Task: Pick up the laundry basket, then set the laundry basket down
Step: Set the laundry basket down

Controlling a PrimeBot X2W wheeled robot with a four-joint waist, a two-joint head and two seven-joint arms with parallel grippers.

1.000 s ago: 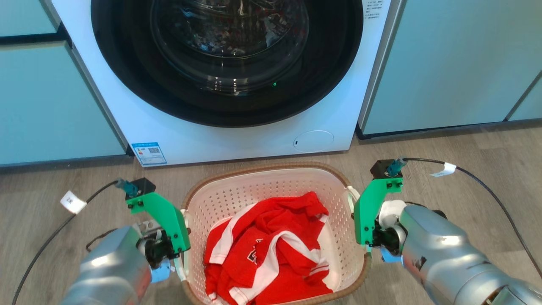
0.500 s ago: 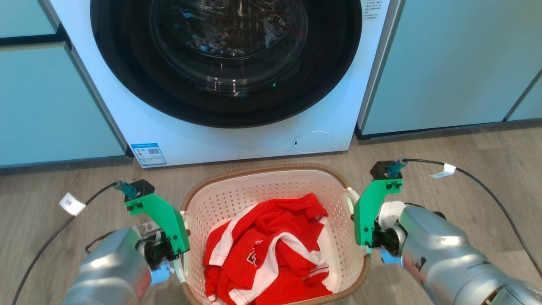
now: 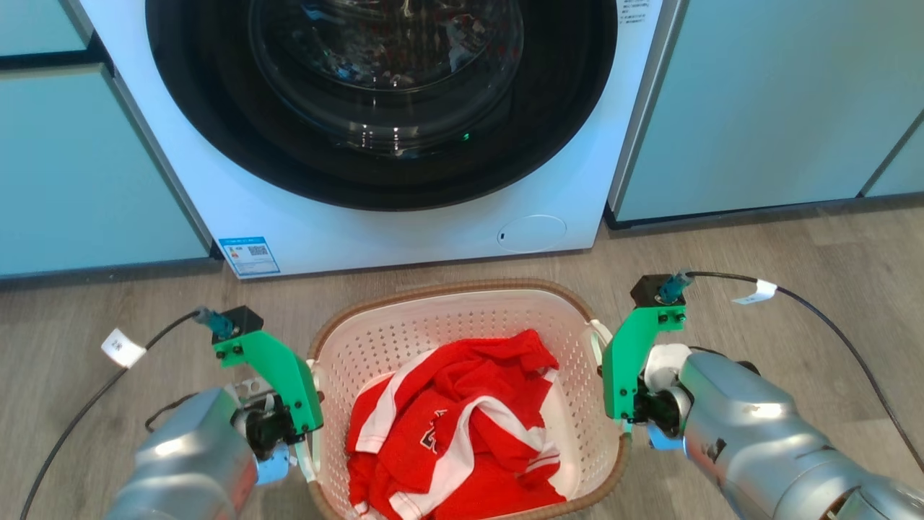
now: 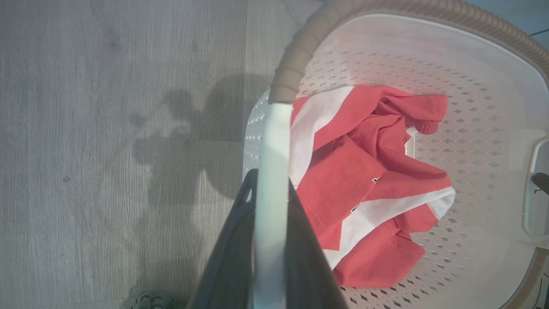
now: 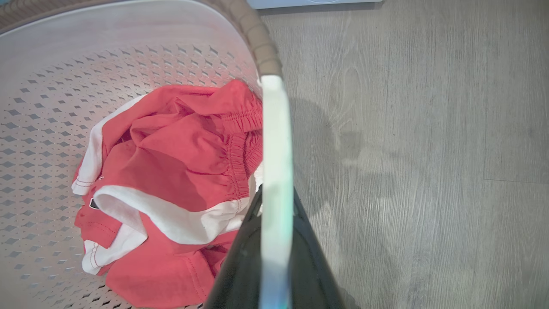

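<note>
The laundry basket (image 3: 447, 321) is white and perforated with a brown woven rim, and it sits low in the middle of the head view. A red and white garment (image 3: 455, 426) lies inside it. My left gripper (image 3: 312, 451) is shut on the basket's white left handle (image 4: 272, 141), which runs between its dark fingers (image 4: 300, 240). My right gripper (image 3: 622, 422) is shut on the white right handle (image 5: 276, 128) in the same way. Both wrist views look down into the basket (image 4: 472, 107) (image 5: 64, 86). I cannot tell whether the basket's bottom touches the floor.
A white front-loading washing machine (image 3: 404, 231) with a dark round door (image 3: 382, 94) stands just beyond the basket. Teal cabinets flank it on the left (image 3: 72, 166) and right (image 3: 758, 108). Grey wood floor (image 3: 758, 260) spreads on both sides. Black cables (image 3: 830, 318) trail from my wrists.
The washing machine and cabinets have slid slightly up and left in the picture, a camera shift. Both grippers and the basket keep their places in the view, still clamped.
</note>
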